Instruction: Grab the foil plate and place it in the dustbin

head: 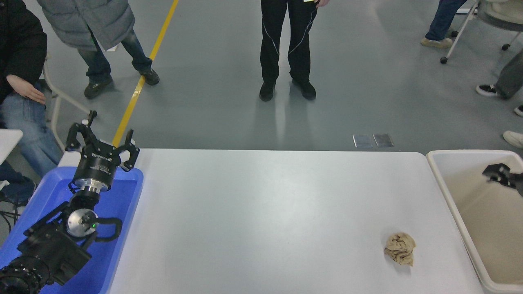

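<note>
Only right tool tip over dustbin

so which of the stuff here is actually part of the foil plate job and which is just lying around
Part of the job:
- dustbin at the table's right end; no foil plate shows in this view
- right gripper, only a tip visible over the dustbin

Just lying about:
- tan paper wad on the white table
- blue tray at the left, with the parked left gripper over it
</note>
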Tool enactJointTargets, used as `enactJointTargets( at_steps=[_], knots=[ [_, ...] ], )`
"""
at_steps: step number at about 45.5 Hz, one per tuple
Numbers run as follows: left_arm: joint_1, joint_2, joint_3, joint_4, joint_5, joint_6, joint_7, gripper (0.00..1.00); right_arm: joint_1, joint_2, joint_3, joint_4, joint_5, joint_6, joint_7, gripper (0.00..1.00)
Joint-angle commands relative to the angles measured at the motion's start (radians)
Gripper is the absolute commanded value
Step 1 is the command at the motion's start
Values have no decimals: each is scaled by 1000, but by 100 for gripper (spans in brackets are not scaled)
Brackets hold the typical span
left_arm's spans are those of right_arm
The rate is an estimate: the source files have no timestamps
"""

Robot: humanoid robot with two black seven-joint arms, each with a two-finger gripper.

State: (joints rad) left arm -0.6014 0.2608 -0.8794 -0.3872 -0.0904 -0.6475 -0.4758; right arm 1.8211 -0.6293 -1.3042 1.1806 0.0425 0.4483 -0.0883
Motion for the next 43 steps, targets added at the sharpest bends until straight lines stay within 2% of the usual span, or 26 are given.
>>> enactJointTargets(
  at_steps=[1,7,19,26,43],
  knots=[
    [0,0,-1,1,-2,0,-1,98,311,154,-50,89,2,337,1,100],
    [2,0,-3,1,-2,0,-1,98,434,238,-32,146,0,337,1,100],
    [2,0,-3,1,0,0,-1,98,679,284,-12,175,43,337,2,100],
    [0,0,-1,-1,0,0,-1,98,689,296,20,175,80,337,2,100],
    [0,0,-1,1,0,0,-1,98,669,358,20,169,66,337,2,100]
  ],
)
